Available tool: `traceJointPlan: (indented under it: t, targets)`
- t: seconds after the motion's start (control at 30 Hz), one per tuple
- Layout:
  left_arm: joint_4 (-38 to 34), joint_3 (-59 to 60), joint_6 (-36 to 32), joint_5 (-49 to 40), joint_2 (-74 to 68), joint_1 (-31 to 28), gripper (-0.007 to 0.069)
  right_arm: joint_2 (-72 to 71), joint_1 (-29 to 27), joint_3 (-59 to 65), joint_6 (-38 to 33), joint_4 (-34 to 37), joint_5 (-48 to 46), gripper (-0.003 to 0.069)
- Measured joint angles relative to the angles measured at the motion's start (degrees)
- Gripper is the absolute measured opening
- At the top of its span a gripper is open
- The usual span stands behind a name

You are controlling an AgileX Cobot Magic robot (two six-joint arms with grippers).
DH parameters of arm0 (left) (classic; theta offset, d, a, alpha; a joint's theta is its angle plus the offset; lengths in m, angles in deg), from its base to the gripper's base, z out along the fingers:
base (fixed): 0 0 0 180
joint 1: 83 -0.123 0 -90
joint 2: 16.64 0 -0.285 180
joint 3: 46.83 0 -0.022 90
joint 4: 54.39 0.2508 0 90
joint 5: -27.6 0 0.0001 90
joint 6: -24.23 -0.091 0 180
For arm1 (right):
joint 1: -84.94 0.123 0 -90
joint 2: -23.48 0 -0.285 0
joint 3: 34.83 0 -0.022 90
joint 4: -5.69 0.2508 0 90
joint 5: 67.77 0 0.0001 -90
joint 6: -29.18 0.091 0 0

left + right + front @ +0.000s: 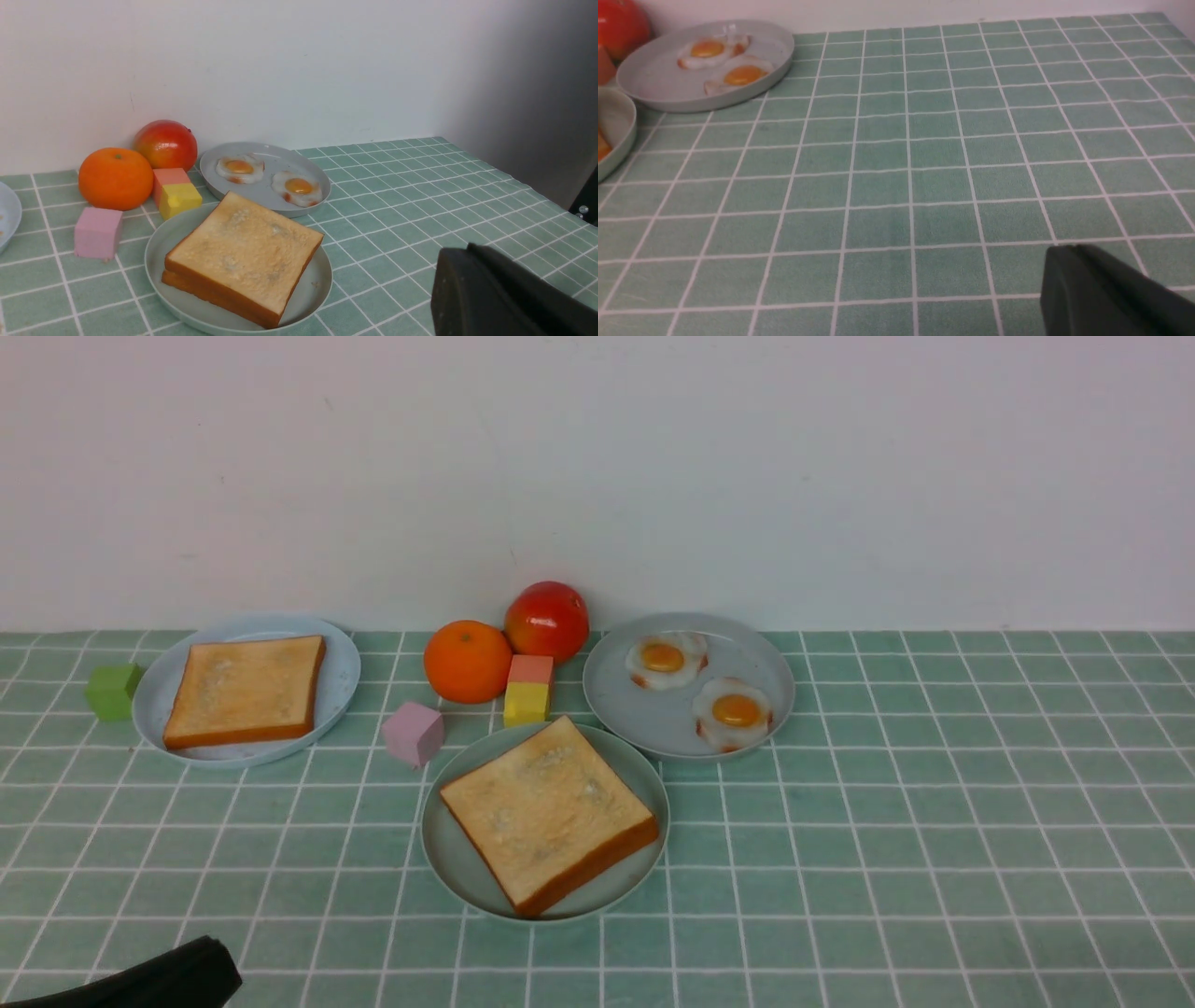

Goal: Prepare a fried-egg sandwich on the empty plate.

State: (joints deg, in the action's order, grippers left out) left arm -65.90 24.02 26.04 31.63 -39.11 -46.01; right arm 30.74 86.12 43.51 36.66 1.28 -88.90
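1. You have the sandwich (549,812) on the mint-green plate (448,859), just left of the middle of the bench (887,896), resting flat inside the low rim.
2. You can see two thick toast slices stacked, with tan, lightly mottled faces and orange-brown crusts. The upper slice sits slightly out of line with the lower one (your left wrist view shows the step best). Whatever lies between them is hidden from you.
3. The stack lies turned on the plate, one corner pointing far and the opposite corner near, slightly left. The slices are nearly square; what little long axis you can make out runs from far left to near right.
4. Beyond the plate, slightly to the right, you have two fried eggs (668,660) (733,714) on the grey-blue plate (607,700). Another toast slice (245,691) rests on the pale blue plate (344,681) at far left.
5. Your left claw (469,252) is closed, apart from the sandwich; your right claw (1069,252) is closed too, well apart from it.
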Motion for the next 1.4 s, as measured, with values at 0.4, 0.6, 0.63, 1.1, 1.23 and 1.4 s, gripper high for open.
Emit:
traceJointPlan:
  t: [0.4,0.6,0.63,1.1,1.23,1.4]
  targets:
    - [0.0,0.0,0.0,0.0,0.0,0.0,-0.0010,-0.1,0.0,0.0,-1.4,1.2,-0.1,-0.0014]
    - [0.0,0.0,0.0,0.0,0.0,0.0,-0.0005,-0.1,0.0,0.0,-1.4,1.2,-0.1,-0.0014]
    - [0.0,0.0,0.0,0.0,0.0,0.0,-0.0003,-0.1,0.0,0.0,-1.4,1.2,-0.1,-0.0014]
    - [0.0,1.8,-0.7,4.6,0.1,-0.2,0.0004,-0.1,0.0,-0.1,-1.4,1.3,-0.1,-0.0007]
    - [-0.9,4.5,-0.9,9.7,4.2,-5.7,-0.0003,-0.1,0.0,-0.1,-1.4,1.3,-0.3,-0.0003]
    - [0.1,7.1,-0.8,1.1,13.1,-19.5,-0.0013,-0.1,0.0,-0.1,-1.4,1.4,-0.3,0.0000]
